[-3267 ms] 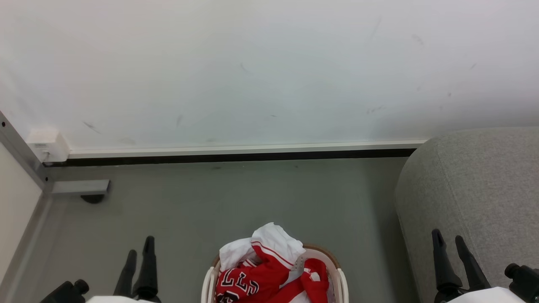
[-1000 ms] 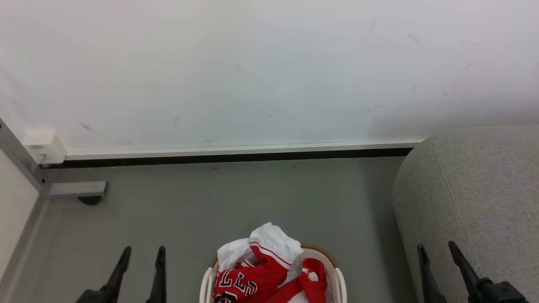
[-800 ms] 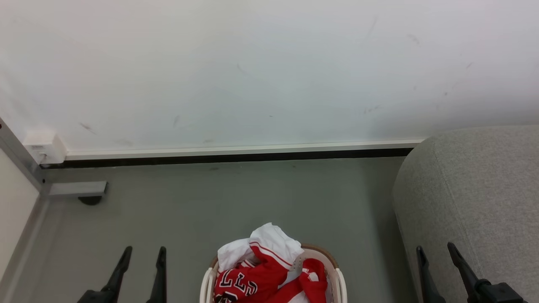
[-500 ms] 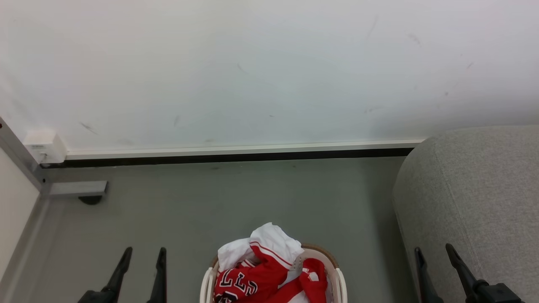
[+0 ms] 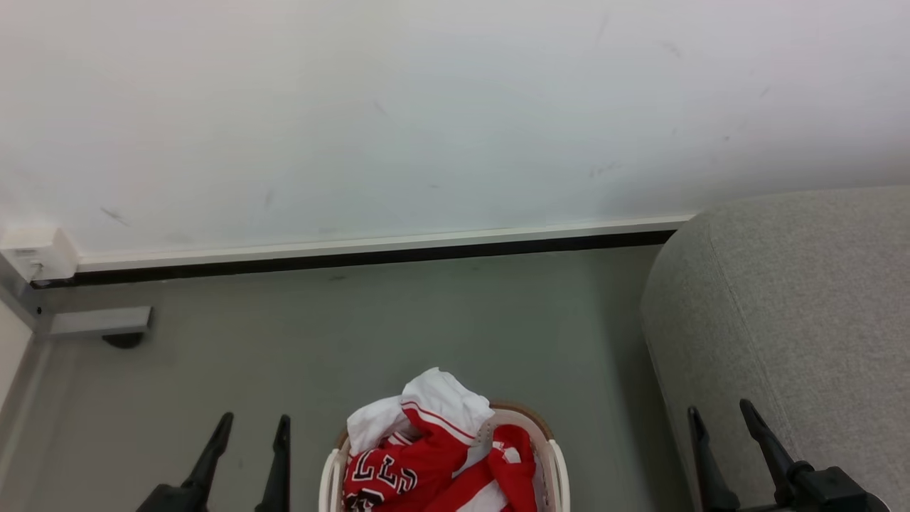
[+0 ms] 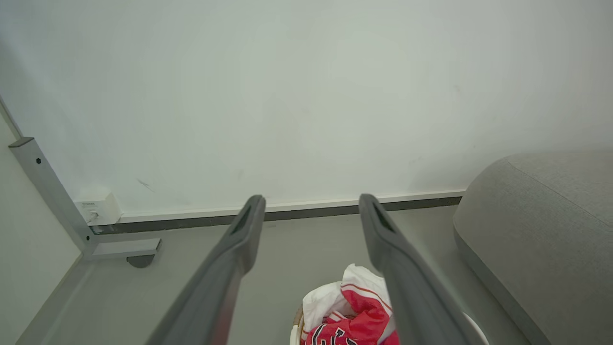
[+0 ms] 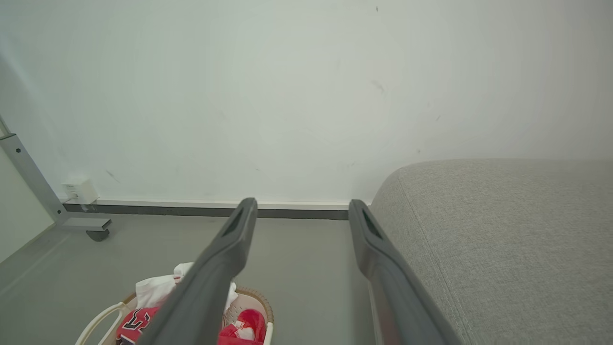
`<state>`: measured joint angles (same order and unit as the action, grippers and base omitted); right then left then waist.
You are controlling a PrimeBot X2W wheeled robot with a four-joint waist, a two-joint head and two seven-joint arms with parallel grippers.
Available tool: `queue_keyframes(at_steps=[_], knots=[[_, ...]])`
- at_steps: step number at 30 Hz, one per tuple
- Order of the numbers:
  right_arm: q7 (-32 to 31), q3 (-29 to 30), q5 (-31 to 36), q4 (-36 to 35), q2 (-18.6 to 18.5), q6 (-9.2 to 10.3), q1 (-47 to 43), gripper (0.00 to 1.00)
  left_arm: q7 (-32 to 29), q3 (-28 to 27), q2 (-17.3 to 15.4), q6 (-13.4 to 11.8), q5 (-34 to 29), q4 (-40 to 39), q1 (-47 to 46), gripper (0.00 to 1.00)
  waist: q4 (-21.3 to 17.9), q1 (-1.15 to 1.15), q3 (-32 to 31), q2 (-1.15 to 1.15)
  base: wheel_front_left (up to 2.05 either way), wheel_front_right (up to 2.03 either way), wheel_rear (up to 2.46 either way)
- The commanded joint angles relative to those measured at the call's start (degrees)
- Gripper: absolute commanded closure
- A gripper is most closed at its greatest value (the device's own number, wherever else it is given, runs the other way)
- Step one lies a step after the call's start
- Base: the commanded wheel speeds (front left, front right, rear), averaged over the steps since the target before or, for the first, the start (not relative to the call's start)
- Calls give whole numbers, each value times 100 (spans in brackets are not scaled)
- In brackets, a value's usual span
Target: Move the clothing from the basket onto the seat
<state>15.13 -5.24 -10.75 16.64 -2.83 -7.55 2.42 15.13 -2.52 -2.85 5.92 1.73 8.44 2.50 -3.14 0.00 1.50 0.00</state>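
Grey metal framing (image 5: pixel 99 321) is being shown at the far left, with a small white box (image 5: pixel 39 254) sitting above it at the foot of the pale wall (image 5: pixel 426 107). Next to the right, the left gripper (image 5: pixel 255 419) is being held above the grey floor (image 5: pixel 426 320), its two dark fingers spread apart with nothing between them. At the bottom middle, the cream basket (image 5: pixel 327 483) is standing on the floor, and the clothing (image 5: pixel 398 476) is being held inside it. A red jersey with black-and-white lettering is lying there, a white piece with red stripes is heaping up over the brown rim, and more red cloth is lying on the right side. Further right, the right gripper (image 5: pixel 719 409) is being held with its fingers likewise parted and empty, at the near edge of the light-grey fabric seat (image 5: pixel 803 299). The seat is standing against the wall, apart from the basket. Whether this gripper is touching the seat cannot be told.
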Motion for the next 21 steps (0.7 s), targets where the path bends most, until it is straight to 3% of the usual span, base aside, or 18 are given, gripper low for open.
queue_keyframes(at_steps=[1,11,21], knots=[[4,-15,-54,-43,-12,12,95,0,5,28,-64,20,-31,16,-97,0,-89,0,102,0,0,0,0],[3,-154,-115,-283,-11,12,454,0,4,830,-310,142,-185,844,-817,0,-511,0,828,0,0,0,0],[3,-286,-236,-604,-11,13,878,0,-300,2315,-599,148,157,3090,-2041,0,-818,0,1685,0,0,0,0]])
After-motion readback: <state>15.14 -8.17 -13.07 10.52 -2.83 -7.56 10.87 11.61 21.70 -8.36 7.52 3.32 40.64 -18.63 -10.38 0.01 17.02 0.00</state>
